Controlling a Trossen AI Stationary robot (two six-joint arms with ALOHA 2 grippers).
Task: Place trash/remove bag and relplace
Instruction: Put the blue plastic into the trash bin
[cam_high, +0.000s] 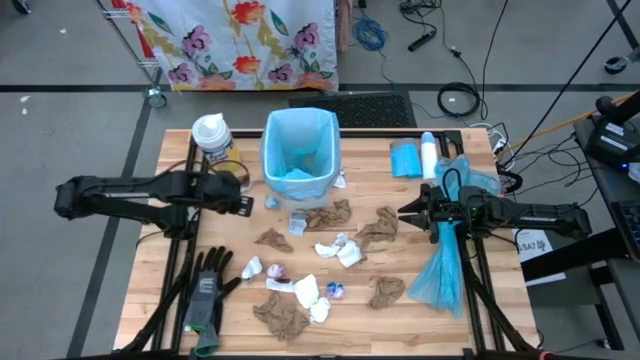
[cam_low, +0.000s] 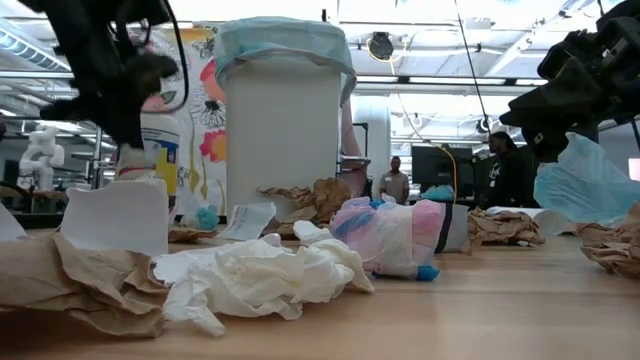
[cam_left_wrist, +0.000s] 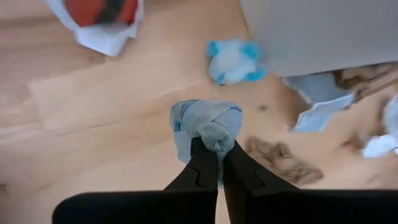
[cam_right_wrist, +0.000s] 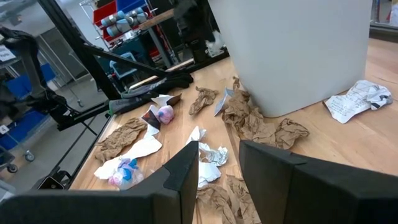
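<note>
No text can be read anywhere in these views. The white sheet (cam_high: 538, 243) by the table's right edge carries dark print — too small to make out. The crumpled white paper (cam_right_wrist: 359, 100) beside the bin (cam_right_wrist: 298, 50) shows faint lines of print, also illegible. The canister (cam_high: 213, 140) near the bin has a yellow label, but no word on it can be told.

Bin (cam_high: 299, 155) stands far-centre on the table (cam_high: 170, 290), tub (cam_high: 213, 137) to its left, bag roll (cam_high: 412, 159) to its right, trash (cam_high: 330, 250) scattered near of it, gloves (cam_high: 207, 288) near-left.
</note>
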